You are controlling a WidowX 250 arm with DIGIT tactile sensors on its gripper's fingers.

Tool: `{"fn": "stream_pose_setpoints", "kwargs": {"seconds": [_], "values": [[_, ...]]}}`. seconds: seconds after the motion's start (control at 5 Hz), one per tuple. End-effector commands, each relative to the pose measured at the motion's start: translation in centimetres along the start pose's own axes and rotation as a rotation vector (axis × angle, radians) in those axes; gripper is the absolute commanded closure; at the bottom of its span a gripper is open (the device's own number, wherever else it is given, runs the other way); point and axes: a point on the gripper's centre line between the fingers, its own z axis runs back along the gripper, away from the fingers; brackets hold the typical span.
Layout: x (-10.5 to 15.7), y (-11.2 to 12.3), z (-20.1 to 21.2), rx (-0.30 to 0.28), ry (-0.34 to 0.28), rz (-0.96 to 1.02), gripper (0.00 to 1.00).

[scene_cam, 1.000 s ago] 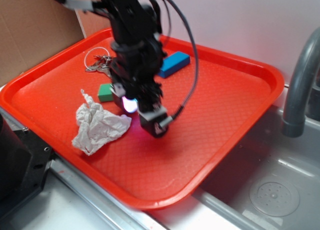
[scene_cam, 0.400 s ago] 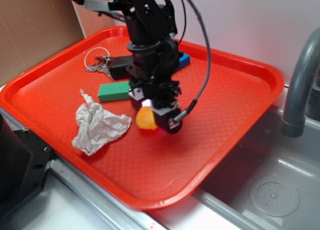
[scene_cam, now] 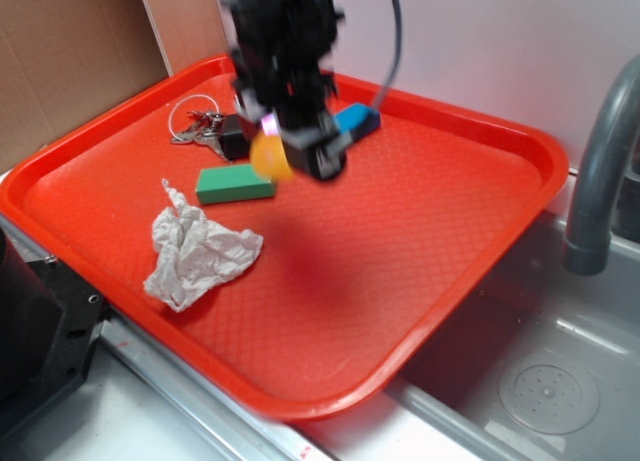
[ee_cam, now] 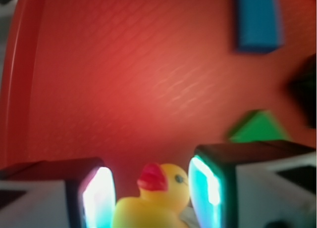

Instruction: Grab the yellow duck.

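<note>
The yellow duck [ee_cam: 161,198], with its red beak and a dark eye, sits between my two glowing pads in the wrist view. My gripper [ee_cam: 153,196] is shut on it. From the exterior view the duck [scene_cam: 268,158] hangs in my gripper [scene_cam: 290,153] well above the red tray [scene_cam: 450,231], over its back half. The arm is blurred with motion.
On the tray lie a green block [scene_cam: 235,185], a blue block [scene_cam: 352,124] behind the arm, a crumpled white paper [scene_cam: 196,251] at the front left, and keys on a ring [scene_cam: 200,124]. A grey faucet [scene_cam: 600,171] and sink [scene_cam: 540,381] stand right of the tray.
My gripper closed on the duck low on the tray and has since risen and moved toward the back, carrying the duck up off the tray surface.
</note>
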Motion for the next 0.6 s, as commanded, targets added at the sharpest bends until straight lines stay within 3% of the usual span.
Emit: {"fn": "stream_pose_setpoints", "kwargs": {"seconds": [0.0,0.2,0.4], "values": [[1.3,1.8,7.1,0.107,-0.047,0.033,1.00],[-0.5,1.4,9.8,0.145,-0.083,0.092,1.00],[-2.4,1.1,11.3,0.143,-0.095,0.146,1.00]]}}
